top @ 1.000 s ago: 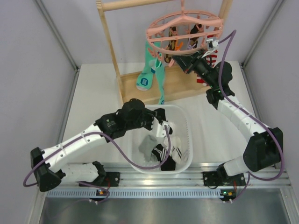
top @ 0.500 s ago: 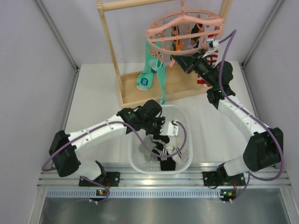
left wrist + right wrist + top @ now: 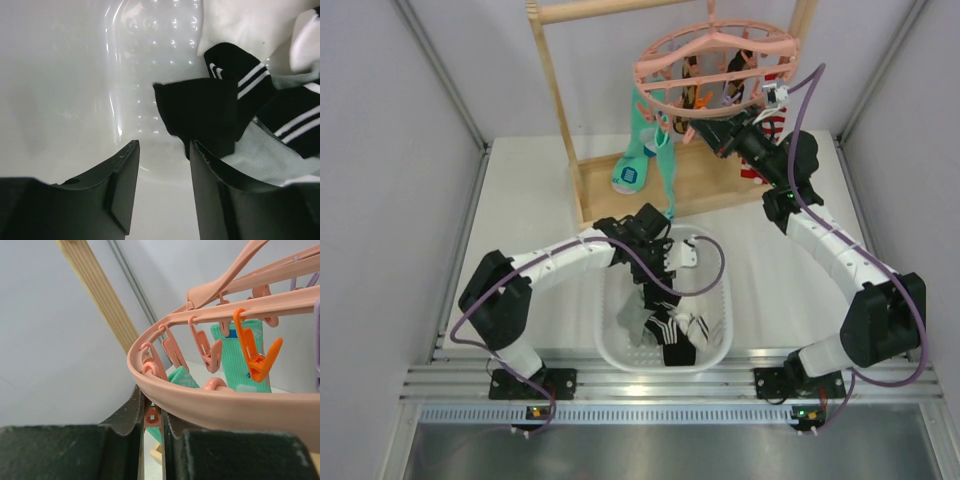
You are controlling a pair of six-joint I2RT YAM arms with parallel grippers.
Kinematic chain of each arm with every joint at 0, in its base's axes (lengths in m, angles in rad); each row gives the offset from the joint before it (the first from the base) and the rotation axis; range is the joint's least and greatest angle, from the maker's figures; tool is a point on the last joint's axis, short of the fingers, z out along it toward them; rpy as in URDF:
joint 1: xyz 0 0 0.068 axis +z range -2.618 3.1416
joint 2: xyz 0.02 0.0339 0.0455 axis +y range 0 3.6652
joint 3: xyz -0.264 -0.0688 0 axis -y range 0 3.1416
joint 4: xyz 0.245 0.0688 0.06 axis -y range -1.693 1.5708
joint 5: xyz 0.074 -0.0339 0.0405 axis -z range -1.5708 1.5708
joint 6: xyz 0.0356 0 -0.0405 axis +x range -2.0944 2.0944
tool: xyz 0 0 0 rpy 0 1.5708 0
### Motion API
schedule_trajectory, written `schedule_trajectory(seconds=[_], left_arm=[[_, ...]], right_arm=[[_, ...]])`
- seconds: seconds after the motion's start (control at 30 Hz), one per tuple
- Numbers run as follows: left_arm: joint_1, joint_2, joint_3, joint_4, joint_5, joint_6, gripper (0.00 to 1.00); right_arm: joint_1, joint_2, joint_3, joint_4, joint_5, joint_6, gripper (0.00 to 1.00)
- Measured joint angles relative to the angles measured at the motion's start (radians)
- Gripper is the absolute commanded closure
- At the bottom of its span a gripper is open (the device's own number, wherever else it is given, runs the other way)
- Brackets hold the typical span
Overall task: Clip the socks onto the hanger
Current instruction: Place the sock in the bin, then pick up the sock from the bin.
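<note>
Basket: white plastic, on the table just ahead of the arm bases. Its dimpled wall fills the left of the left wrist view.

Socks: a loose heap at the near end of the basket, black, white-striped, grey and white pieces overlapping. None of this heap is on the hanger.

Left gripper: reaches down into the middle of the basket, just beyond the heap. In its wrist view the gripper has its jaws partly apart, with only basket floor between them. Nothing is held. A folded black sock lies just past the right-hand fingertip; contact cannot be told. Two striped cuffs lie beside it.

Rack: light wood frame standing at the far side of the table; its post shows in the right wrist view.

Hanger: pink, round, hanging in the rack above the far table, well apart from the basket. A teal sock hangs from its near-left rim down towards the basket's far edge.

Right gripper: raised at the near rim of the hanger. In its wrist view the gripper sits directly beneath the outer ring, jaws almost closed, pinching a pink peg in the narrow gap. Other pink pegs and an orange peg dangle from the ring further on, with the teal sock behind them.
</note>
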Motion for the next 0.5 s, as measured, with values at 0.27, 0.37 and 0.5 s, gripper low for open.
schedule_trajectory(seconds=[0.27,0.37,0.5], left_arm=[[0.098,-0.169,-0.021,-0.116,0.28,0.129,0.68],[0.096,-0.266,-0.073,-0.14,0.382,0.178,0.68],[0.094,-0.286,-0.129,-0.163,0.503,0.279,0.62]], right_arm=[[0.0,0.0,0.0,0.0,0.0,0.0,1.0],[0.0,0.0,0.0,0.0,-0.001,0.0,1.0],[0.0,0.0,0.0,0.0,-0.001,0.0,1.0]])
